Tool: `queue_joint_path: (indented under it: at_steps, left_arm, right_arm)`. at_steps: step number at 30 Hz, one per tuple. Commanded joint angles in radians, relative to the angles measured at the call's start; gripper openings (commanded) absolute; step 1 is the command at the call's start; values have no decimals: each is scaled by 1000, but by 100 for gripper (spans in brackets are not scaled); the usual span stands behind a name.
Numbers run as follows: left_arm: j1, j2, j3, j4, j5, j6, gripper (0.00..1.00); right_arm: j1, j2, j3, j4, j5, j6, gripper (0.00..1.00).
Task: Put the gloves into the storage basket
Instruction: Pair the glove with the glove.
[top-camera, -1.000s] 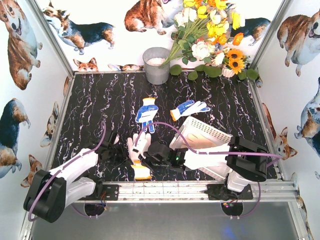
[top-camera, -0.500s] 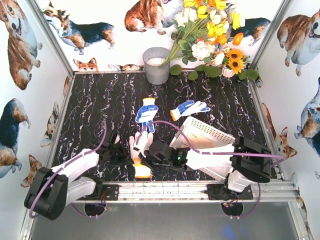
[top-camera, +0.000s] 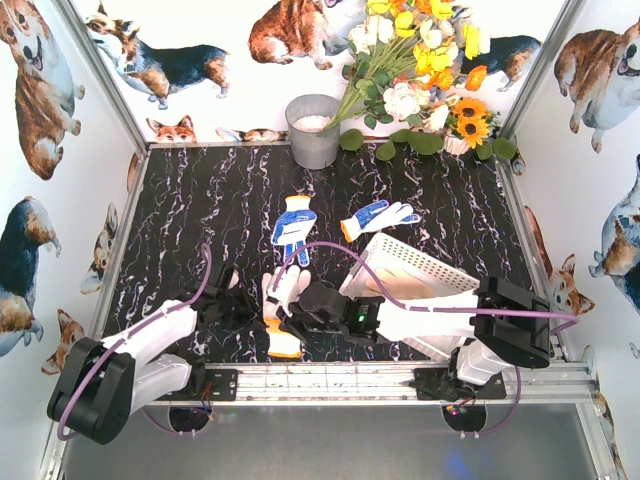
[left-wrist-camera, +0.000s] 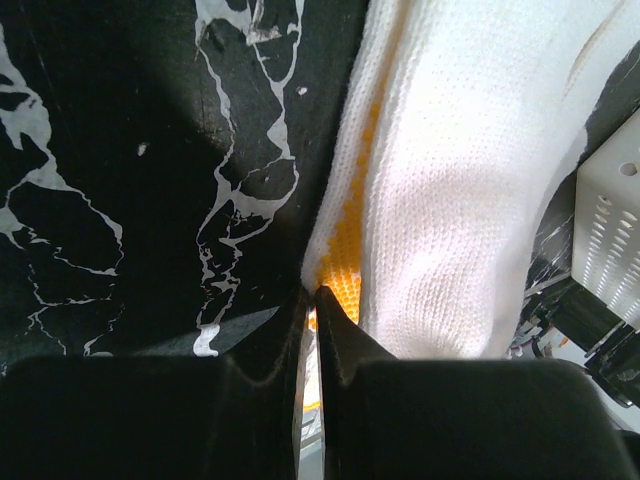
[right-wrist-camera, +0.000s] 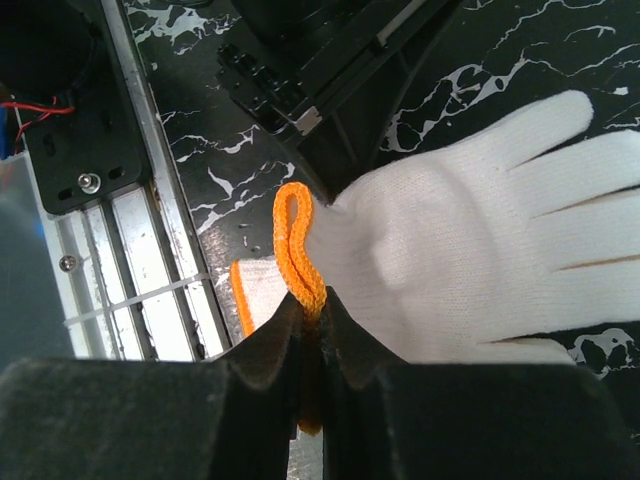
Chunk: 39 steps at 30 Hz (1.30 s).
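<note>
A white glove (top-camera: 284, 289) with an orange cuff lies at the near middle of the table, between my two grippers. My right gripper (right-wrist-camera: 313, 305) is shut on its orange cuff loop (right-wrist-camera: 293, 245); the glove's fingers (right-wrist-camera: 520, 190) spread away from the jaws. A second orange-trimmed cuff (right-wrist-camera: 256, 288) peeks out beneath. My left gripper (left-wrist-camera: 316, 292) is shut at the glove's left edge, pinching fabric where yellow dots (left-wrist-camera: 347, 235) show. Two blue-dotted gloves (top-camera: 293, 226) (top-camera: 378, 217) lie farther back. The storage basket (top-camera: 420, 262) sits tilted at the right, under my right arm.
A grey metal bucket (top-camera: 313, 130) stands at the back, with a bunch of artificial flowers (top-camera: 420, 70) to its right. The aluminium rail (top-camera: 330, 380) with the arm bases runs along the near edge. Corgi-print walls enclose the table.
My left gripper has closed on the glove's edge. The right arm's rear has shifted slightly right, and the glove has edged a little right with it.
</note>
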Motion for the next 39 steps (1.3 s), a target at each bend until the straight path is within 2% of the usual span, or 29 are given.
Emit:
queue_joint_path:
  at_steps: [1,39]
  left_arm:
    - [-5,10,-33,-30,-84,18,0]
    - [-6,-11,-25,-37,-75,12,0]
  right_arm:
    - [24,2,-2,67,-8,25,0]
    - [35,163,-4,132,-72,78,0]
